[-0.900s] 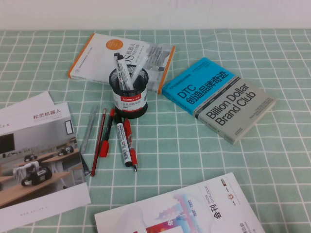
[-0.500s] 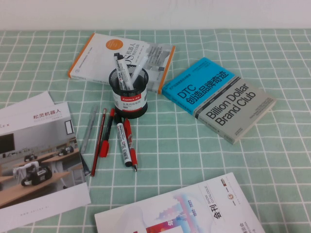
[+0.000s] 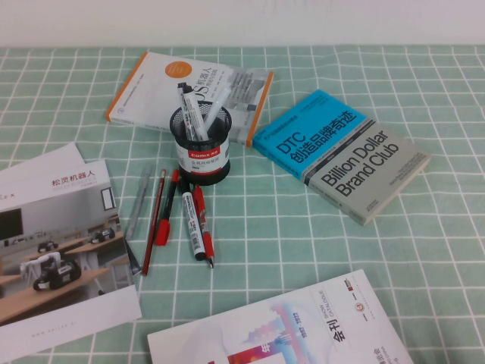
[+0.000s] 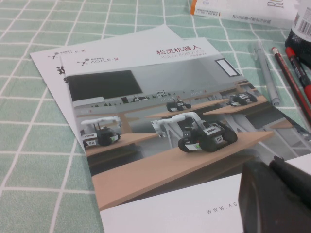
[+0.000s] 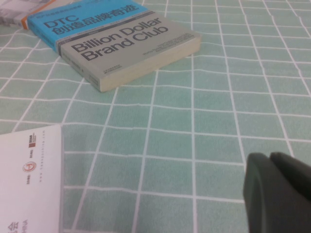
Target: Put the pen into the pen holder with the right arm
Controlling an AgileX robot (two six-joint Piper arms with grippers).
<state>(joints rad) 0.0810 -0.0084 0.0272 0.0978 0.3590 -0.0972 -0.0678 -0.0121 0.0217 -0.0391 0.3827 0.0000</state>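
Observation:
The all-red pen (image 3: 203,227) lies flat on the green checked cloth just in front of the pen holder (image 3: 201,152), its dark tip towards the table's near side. The holder is a black mesh cup with a white and red label, and white markers stand inside it. Neither arm shows in the high view. My right gripper (image 5: 269,158) is shut and empty, low over bare cloth near the blue and grey book, far from the pen. My left gripper (image 4: 272,165) is shut over the robot brochure (image 4: 160,126); the pen holder's edge (image 4: 297,41) shows in that view.
Beside the pen lie a white marker (image 3: 189,220), a red-and-black pen (image 3: 167,208), a thin red stick (image 3: 154,220) and a grey pen (image 3: 138,201). An orange-edged book (image 3: 151,87) lies behind the holder, a blue and grey book (image 3: 341,152) to its right, a magazine (image 3: 303,334) in front.

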